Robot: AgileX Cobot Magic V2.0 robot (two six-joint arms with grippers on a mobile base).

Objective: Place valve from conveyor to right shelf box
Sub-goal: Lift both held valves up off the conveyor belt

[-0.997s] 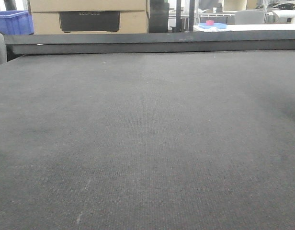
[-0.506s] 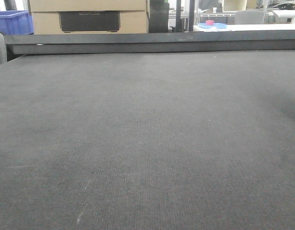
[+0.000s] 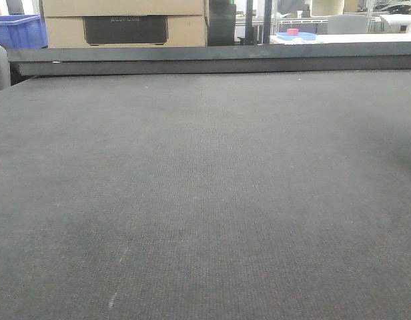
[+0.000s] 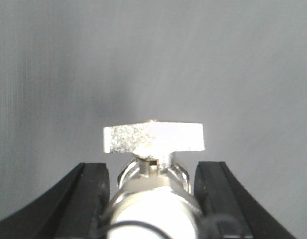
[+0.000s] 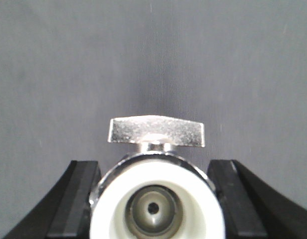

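Left hand (image 4: 153, 173) is clamped on the left valve (image 4: 153, 137), right hand (image 5: 154, 170) on the right valve (image 5: 156, 131), both over the conveyor (image 3: 205, 200).

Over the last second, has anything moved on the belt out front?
Nothing visibly changed. In the front view the belt looks the same, and the rail, cardboard box and blue crate behind it sit where they were.
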